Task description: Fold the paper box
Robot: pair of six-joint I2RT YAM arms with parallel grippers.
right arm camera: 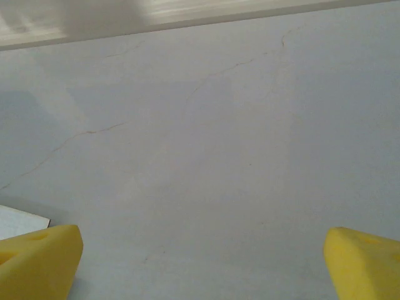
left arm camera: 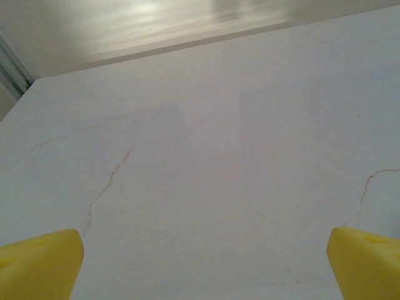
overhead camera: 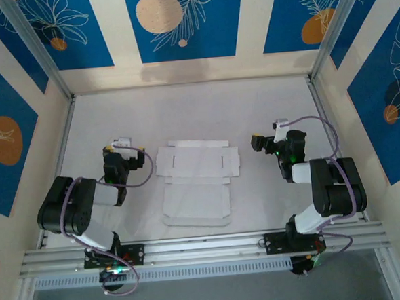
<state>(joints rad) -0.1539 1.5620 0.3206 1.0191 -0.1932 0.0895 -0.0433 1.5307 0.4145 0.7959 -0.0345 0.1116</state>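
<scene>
Your flat white die-cut paper box point(overhead camera: 195, 184) lies unfolded between the arms. The left gripper point(overhead camera: 122, 145) and right gripper point(overhead camera: 259, 143) both gape empty. The right one seems nearer, with the box on its left.

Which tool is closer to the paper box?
The right tool: its gap to the paper box is shorter than the left tool's, and its wrist view catches a card corner.

Paper box point(overhead camera: 195, 184) flat at centre, low obstacle; bare table point(overhead camera: 184, 113) all around; walls point(overhead camera: 188, 72) close three sides.
</scene>
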